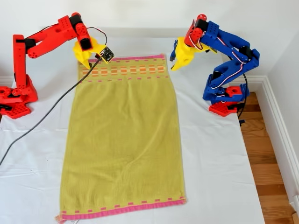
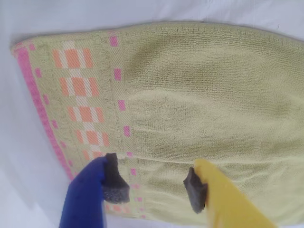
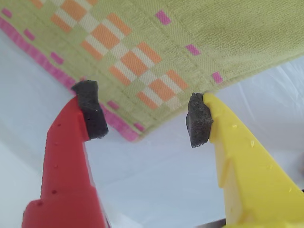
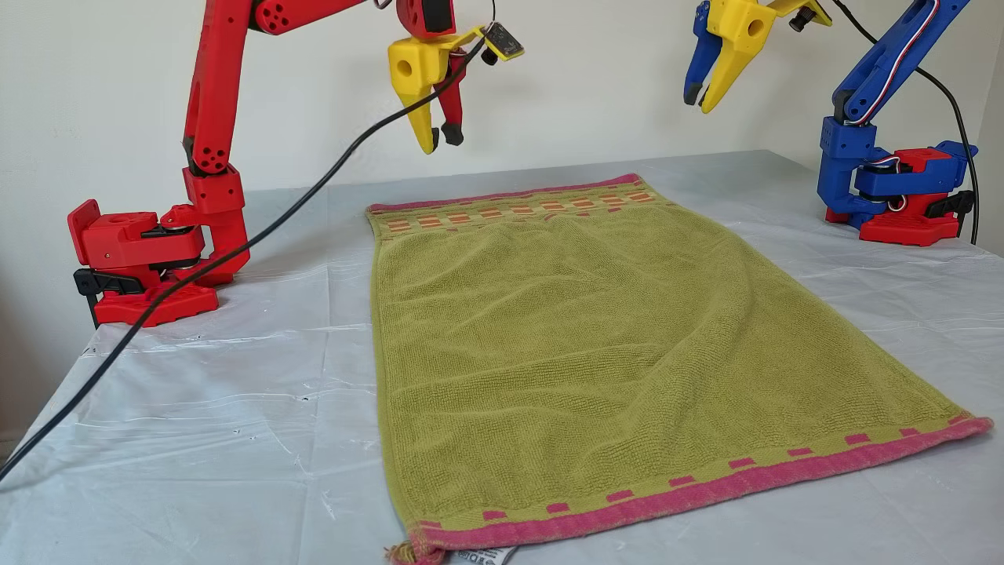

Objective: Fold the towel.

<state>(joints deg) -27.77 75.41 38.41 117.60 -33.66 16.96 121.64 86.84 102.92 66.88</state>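
Note:
The towel (image 1: 124,140) (image 4: 596,329) lies spread flat on the white tablecloth (image 1: 215,163), yellow-green with pink end hems and an orange block band at its far end. My first gripper (image 1: 174,64) (image 2: 156,187) (image 4: 698,102), on the blue arm, hangs open above the far corner at the exterior view's right. In the first wrist view the towel (image 2: 199,95) lies below its spread fingers. My second gripper (image 1: 88,65) (image 3: 145,116) (image 4: 441,141), on the red arm, hangs open above the other far corner. That towel corner (image 3: 142,61) shows between its fingers. Neither gripper touches the cloth.
A black cable (image 1: 42,116) runs from the second gripper's camera across the tablecloth toward the exterior view's left. The red base (image 1: 16,100) and the blue base (image 1: 226,98) stand beside the towel's far end. The table edge and wooden floor (image 1: 271,163) are at the exterior view's right.

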